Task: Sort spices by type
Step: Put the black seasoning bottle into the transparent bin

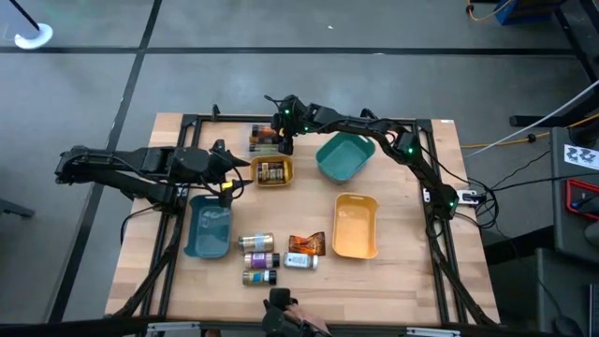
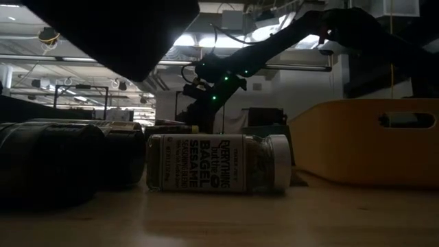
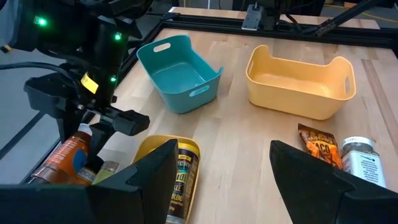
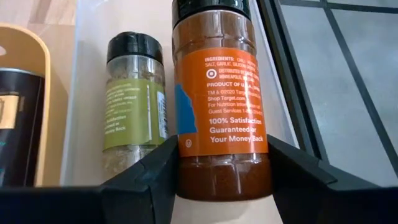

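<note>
My right gripper reaches over the clear tray at the table's far side and is shut on an orange-labelled spice jar with a black cap. A green-labelled jar lies in that tray beside it. My left gripper hovers open and empty above a small yellow tray that holds several jars on their sides. Three jars, a white-capped jar and an orange-brown packet lie on the wood near the front. My right gripper pinches the orange-labelled jar between its two fingers, on the jar's round sides near its base. The fingers run along the jar, slanting down from the table's right. The cap end points away and down over the clear tray; I cannot tell whether it rests there.
A teal tray stands right of the clear tray, a yellow-orange tray at the front right and a blue tray at the front left. The table's black frame runs along its edges. In the low view a sesame jar lies on its side.
</note>
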### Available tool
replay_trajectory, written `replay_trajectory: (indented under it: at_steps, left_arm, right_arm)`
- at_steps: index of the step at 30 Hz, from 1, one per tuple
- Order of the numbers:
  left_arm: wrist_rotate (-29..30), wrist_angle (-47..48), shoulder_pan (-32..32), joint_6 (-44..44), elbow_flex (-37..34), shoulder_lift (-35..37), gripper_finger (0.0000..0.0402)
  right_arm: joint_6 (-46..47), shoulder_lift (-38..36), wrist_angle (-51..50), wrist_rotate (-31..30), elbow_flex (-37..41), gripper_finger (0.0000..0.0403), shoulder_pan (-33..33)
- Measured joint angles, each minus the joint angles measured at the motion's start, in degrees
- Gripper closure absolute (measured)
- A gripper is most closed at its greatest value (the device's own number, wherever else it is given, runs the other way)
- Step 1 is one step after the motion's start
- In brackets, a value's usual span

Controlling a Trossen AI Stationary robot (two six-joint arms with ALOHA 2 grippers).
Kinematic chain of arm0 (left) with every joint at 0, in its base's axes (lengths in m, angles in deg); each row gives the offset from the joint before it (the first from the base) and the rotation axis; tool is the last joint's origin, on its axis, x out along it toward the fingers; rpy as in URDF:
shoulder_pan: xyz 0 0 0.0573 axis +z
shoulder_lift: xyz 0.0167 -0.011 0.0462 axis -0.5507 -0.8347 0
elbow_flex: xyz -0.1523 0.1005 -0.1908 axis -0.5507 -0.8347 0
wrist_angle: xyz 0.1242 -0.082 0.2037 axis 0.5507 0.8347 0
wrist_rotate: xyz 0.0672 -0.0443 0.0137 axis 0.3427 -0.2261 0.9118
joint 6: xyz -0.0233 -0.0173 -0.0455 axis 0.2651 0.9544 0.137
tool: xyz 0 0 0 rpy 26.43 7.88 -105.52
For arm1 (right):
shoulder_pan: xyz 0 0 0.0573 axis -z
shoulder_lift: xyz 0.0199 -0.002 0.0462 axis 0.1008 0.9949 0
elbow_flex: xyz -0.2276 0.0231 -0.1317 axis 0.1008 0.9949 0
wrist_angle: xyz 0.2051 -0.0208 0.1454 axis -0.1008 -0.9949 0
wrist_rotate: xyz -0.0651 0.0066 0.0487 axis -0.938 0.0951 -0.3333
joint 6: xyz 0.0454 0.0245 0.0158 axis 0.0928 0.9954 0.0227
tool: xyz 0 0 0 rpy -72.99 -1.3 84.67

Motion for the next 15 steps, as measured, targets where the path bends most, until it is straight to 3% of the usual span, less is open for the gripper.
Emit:
replay_trajectory:
  at_steps: [6,15]
  left_arm:
    - [0.00,0.00,-0.01,0.00,0.00,0.00,0.0164]
    - [0.00,0.00,-0.02,0.00,0.00,0.00,0.0164]
  right_arm:
    - [-0.02,0.00,0.05,1.44,0.00,0.0196,0.00]
    - [0.09,0.00,0.53,-2.42,0.02,0.0196,-0.04]
